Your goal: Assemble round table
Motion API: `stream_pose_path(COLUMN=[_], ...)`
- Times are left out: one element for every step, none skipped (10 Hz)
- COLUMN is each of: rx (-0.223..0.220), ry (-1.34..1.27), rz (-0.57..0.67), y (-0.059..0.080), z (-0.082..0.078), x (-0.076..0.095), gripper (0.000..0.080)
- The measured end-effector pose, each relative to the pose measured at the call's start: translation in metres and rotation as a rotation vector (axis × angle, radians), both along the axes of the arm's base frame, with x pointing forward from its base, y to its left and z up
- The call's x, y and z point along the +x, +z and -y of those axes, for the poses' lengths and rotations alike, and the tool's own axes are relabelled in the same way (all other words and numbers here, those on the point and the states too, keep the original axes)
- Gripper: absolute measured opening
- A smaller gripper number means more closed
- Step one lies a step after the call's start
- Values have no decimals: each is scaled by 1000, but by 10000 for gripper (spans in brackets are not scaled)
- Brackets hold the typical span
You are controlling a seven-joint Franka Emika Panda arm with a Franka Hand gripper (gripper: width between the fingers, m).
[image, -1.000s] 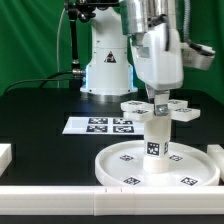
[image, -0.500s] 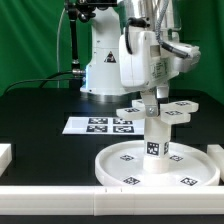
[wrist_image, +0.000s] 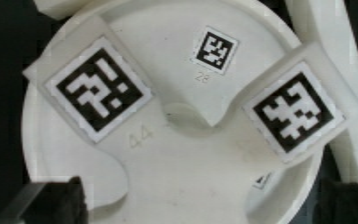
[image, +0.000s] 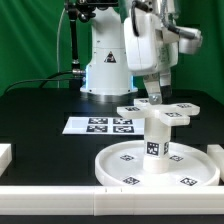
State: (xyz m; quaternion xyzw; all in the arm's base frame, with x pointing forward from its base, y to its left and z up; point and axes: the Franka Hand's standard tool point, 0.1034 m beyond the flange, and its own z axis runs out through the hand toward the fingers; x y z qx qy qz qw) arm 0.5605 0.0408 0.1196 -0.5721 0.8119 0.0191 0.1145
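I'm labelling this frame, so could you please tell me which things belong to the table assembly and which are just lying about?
Part of the job:
- round disc
- short cylinder, standing on the disc
- cross-shaped piece, on top of the cylinder
- pincer, above the cross

Just lying about:
- marker board
- white blocks at the table's front edge

White cross-shaped piece (image: 158,111) bears black-and-white tags.

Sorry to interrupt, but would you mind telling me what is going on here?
The arm is putting together a white round table. The short cylinder stands upright on the round disc, and the cross-shaped piece sits on top of it. The pincer hovers just above the cross piece, holding nothing. The marker board lies behind.
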Motion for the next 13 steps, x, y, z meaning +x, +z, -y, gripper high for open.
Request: stream_pose_path(rx=[-4, -11, -32, -50, -63, -64, -72, -79, -88, -94, -101, -108, -112], ry=[20, 61, 203, 366, 517, 657, 846, 878, 970, 1036, 1107, 1174, 1217], rz=[2, 9, 10, -5, 7, 12, 4, 19, 34, 47, 60, 73, 82], y=[-1, -1, -1, 1, 5, 7, 7, 7, 6, 6, 6, 6, 6], z=[0, 0, -3, -8, -10, -13, -18, -18, -17, -17, -17, -16, -16], x=[0, 0, -1, 0, 5, 8, 11, 14, 13, 13, 13, 13, 13], gripper=[648, 649, 649, 649, 649, 649, 649, 649, 649, 649, 649, 649, 649])
